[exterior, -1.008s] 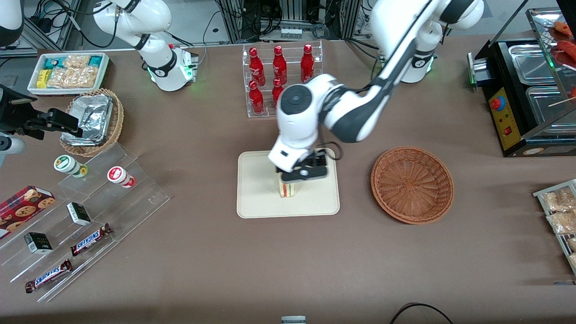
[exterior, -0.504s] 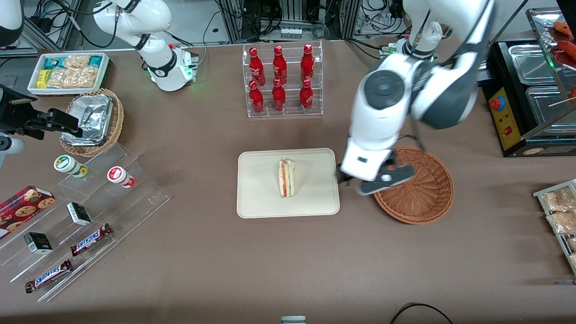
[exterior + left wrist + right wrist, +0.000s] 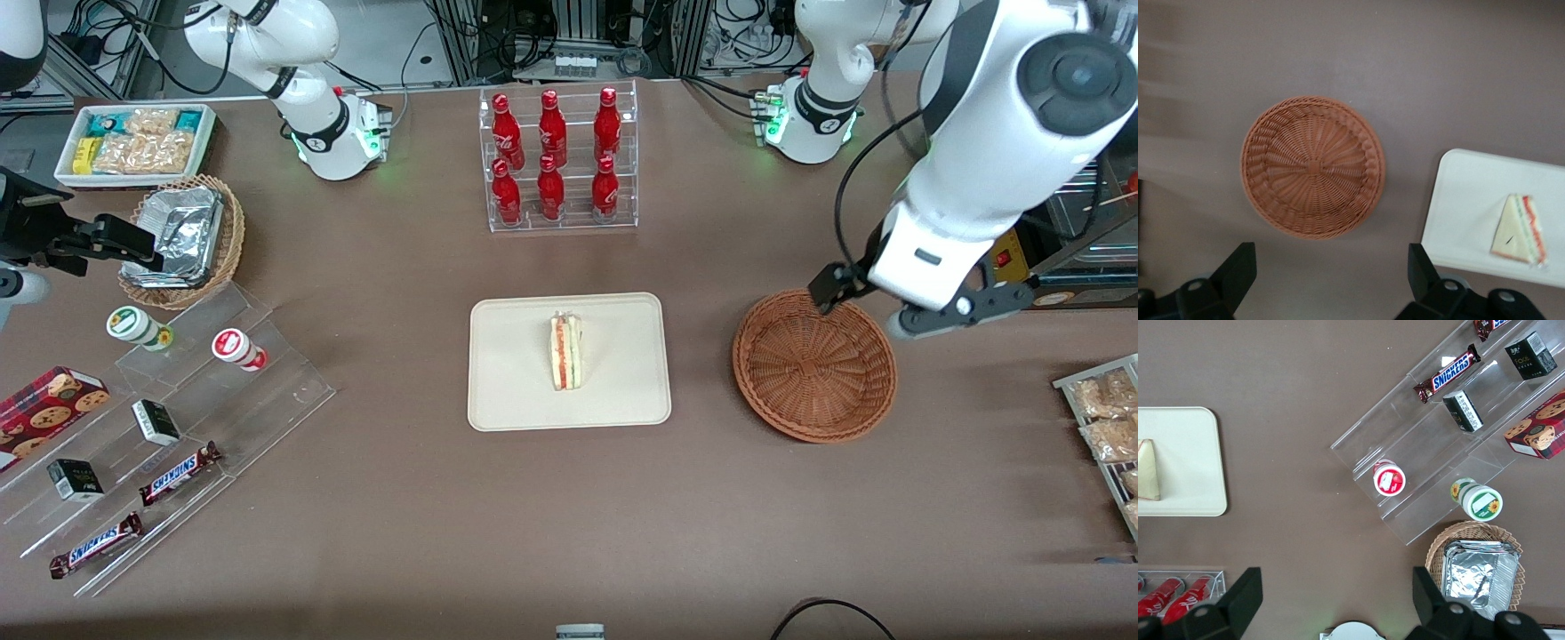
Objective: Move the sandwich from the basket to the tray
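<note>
Sandwich is down on the tray; I judge the placing step finished.

From my seat: the sandwich [image 3: 566,352] lies near the middle of the tray [image 3: 507,391], the basket [image 3: 813,364] sits empty beside it, and the gripper [image 3: 920,313] hangs above the basket's rim toward the working arm's end, fingers spread, holding nothing. Next I'd just park the arm.

A: State the lighting condition.
B: Even, diffuse overhead light; the brown counter [image 3: 400,498] reads uniformly bright, with soft short shadows only.

A: Any glare?
B: Highlights on the red glossy bottles [image 3: 551,151] and the crumpled silver foil containers [image 3: 182,233].

A: Blur?
B: The wrist view is slightly soft; the round reddish-brown wicker basket [image 3: 1313,167] lacks crisp weave, and the black two-finger tool [image 3: 1328,280], above the counter beside that basket, is defocused.
</note>
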Controlling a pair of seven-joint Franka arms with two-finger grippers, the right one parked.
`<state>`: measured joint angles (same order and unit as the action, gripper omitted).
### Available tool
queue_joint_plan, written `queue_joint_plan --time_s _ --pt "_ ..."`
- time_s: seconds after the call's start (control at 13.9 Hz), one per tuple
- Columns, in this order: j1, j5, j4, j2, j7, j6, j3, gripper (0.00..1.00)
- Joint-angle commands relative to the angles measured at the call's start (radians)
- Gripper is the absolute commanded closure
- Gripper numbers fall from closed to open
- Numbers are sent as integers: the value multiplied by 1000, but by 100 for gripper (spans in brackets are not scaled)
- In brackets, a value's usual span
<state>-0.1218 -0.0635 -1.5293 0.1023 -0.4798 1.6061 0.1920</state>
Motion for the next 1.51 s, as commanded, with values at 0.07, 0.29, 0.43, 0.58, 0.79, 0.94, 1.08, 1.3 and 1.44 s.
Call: queue_joint_plan --time_s 0.07,0.29,0.43,0.58,0.79,0.94,1.08,1.3,1.44 --pt "89 19 -193 -185 254 8 4 0" --pt "88 27 -167 -193 413 -37 -95 0" --pt "80 30 -131 -185 455 -38 -135 0" --pt "70 24 -76 -152 454 -38 -158 0" --pt "60 22 -14 -112 464 -48 -160 0" --pt "59 22 -12 -119 524 -48 -186 0" --pt "60 24 7 -109 520 -41 -189 0" --pt "62 24 38 -78 523 -48 -200 0" --pt "62 27 37 -79 526 -66 -207 0"
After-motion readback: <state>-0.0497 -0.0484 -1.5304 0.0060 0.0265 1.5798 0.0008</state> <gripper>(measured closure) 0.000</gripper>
